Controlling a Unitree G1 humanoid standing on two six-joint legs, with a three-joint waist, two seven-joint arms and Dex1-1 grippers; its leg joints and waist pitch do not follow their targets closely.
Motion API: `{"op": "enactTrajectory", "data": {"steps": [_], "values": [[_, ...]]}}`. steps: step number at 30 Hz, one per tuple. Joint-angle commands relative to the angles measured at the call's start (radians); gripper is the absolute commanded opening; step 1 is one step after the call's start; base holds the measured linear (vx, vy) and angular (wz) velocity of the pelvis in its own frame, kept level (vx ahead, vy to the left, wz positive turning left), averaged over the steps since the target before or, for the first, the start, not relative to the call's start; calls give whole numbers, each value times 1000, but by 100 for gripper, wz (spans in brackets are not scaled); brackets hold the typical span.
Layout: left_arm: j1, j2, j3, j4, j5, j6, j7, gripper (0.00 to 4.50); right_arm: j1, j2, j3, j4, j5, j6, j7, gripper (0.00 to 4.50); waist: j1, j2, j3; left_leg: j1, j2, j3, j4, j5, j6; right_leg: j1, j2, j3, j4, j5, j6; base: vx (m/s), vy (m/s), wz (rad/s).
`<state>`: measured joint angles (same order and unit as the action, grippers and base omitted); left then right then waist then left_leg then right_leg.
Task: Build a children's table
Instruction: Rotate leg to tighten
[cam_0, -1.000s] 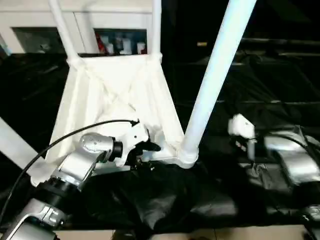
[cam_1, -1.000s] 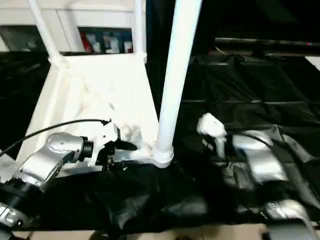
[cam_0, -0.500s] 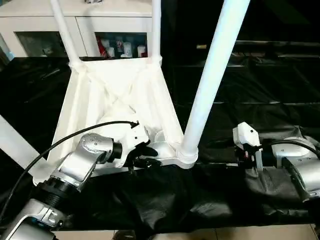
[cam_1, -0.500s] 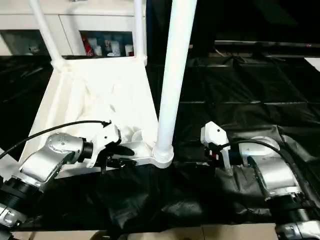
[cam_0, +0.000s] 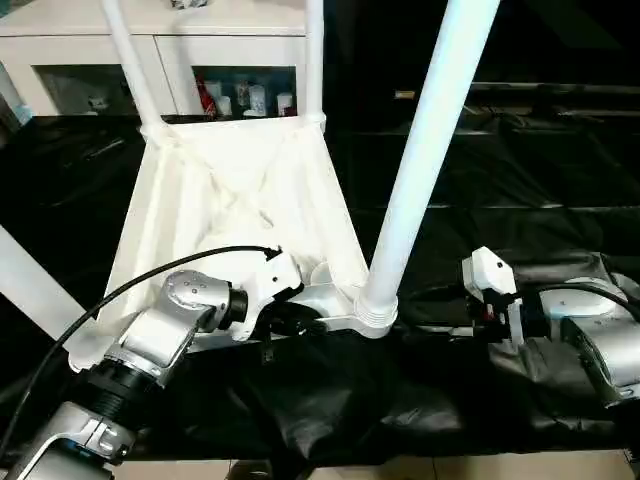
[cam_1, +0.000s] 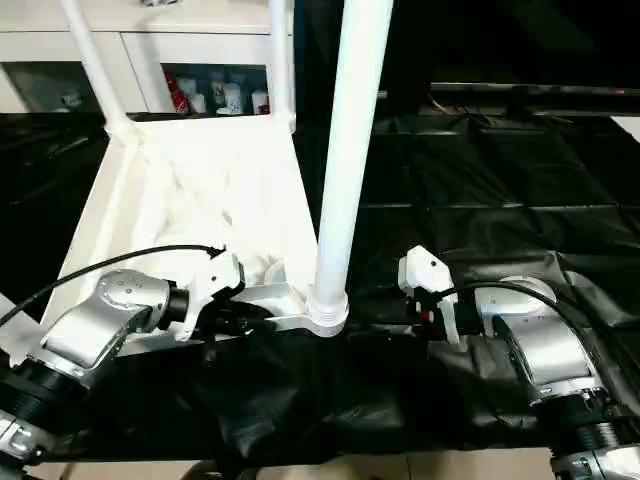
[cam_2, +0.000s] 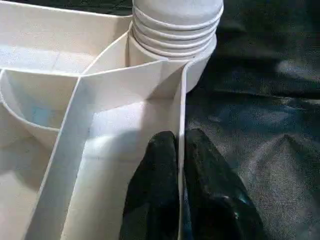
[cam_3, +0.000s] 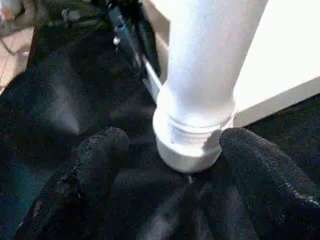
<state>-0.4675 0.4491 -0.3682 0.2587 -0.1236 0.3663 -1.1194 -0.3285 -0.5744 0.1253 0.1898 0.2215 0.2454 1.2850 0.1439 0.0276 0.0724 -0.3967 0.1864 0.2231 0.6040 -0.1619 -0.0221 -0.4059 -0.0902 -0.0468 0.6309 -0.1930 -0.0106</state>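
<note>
While the left gripper (cam_2: 180, 165) pinches the children's table (cam_0: 235, 190) rim (upside down), the right gripper (cam_3: 175, 160) spreads wide just short of its near leg (cam_0: 425, 150).

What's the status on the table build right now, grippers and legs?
Left gripper pinched shut on the children's table rim. Right gripper open, fingers just short of the near leg base. Table upside down on black sheet. No obstruction seen.

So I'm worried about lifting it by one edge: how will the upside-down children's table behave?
The children's table is probably light, being thin ribbed plastic. With long legs standing upward it looks top-heavy and may tip. The left tool pinches only the thin rim, which may flex. The black sheet beneath looks slick, so it could slide.
</note>
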Motion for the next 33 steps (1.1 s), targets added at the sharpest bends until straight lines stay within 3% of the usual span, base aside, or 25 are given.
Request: {"op": "enactTrajectory", "data": {"steps": [1,3,5,10,18,20,21,22,23,25,33], "values": [[10,-4,-3,0,4,0,2,10,-18,5,-8,9,6,10,-15,394,1,-10,-78,31,49,-43,-72,-263,15,33,-64,37,-89,-293,-185,0,0,0],[9,-6,0,3,3,-3,3,4,-17,10,16,22,-20,-10,-23,399,1,-11,-78,31,50,-43,-72,-261,13,33,-63,37,-89,-289,-183,0,0,0],[10,-9,4,4,-2,-5,4,0,-22,28,23,39,-37,-36,-50,436,0,-15,-78,30,49,-41,-72,-252,13,33,-64,38,-87,-278,-182,0,0,0],[21,-19,12,7,-17,-25,-8,0,-47,83,48,103,-82,-117,-119,436,-3,-15,-78,31,49,-42,-73,-266,5,32,-66,38,-90,-307,-175,0,0,0],[33,-21,7,8,-11,-32,-5,0,-105,147,54,205,-84,-170,-135,436,-5,-18,-81,31,48,-40,-72,-251,12,33,-65,39,-86,-284,-180,0,0,0],[35,-20,9,8,-10,-35,-5,0,-119,158,53,233,-84,-183,-144,399,-4,-17,-82,31,49,-39,-72,-237,15,33,-62,39,-83,-257,-182,0,0,0],[37,-19,9,8,-9,-37,-5,0,-128,164,53,252,-83,-193,-142,399,-5,-23,-82,29,48,-39,-71,-234,17,34,-63,38,-82,-252,-184,0,0,0],[40,-17,10,8,-7,-39,-5,0,-140,170,56,280,-83,-203,-131,393,-5,-19,-82,29,48,-39,-72,-236,19,33,-63,38,-83,-256,-185,0,0,0],[42,-17,10,7,-6,-39,-4,0,-143,171,58,290,-85,-210,-124,393,-8,-22,-81,28,47,-39,-73,-247,18,34,-63,37,-85,-270,-185,0,0,0],[42,-17,11,6,-6,-38,-3,0,-144,171,59,295,-86,-213,-121,356,-7,-21,-80,31,48,-39,-73,-257,14,33,-65,39,-87,-295,-179,0,0,0],[40,-17,22,16,0,-45,11,0,-160,185,61,343,-82,-236,-107,316,-8,-21,-81,31,49,-40,-74,-266,9,31,-65,39,-88,-317,-168,0,0,0]]}}
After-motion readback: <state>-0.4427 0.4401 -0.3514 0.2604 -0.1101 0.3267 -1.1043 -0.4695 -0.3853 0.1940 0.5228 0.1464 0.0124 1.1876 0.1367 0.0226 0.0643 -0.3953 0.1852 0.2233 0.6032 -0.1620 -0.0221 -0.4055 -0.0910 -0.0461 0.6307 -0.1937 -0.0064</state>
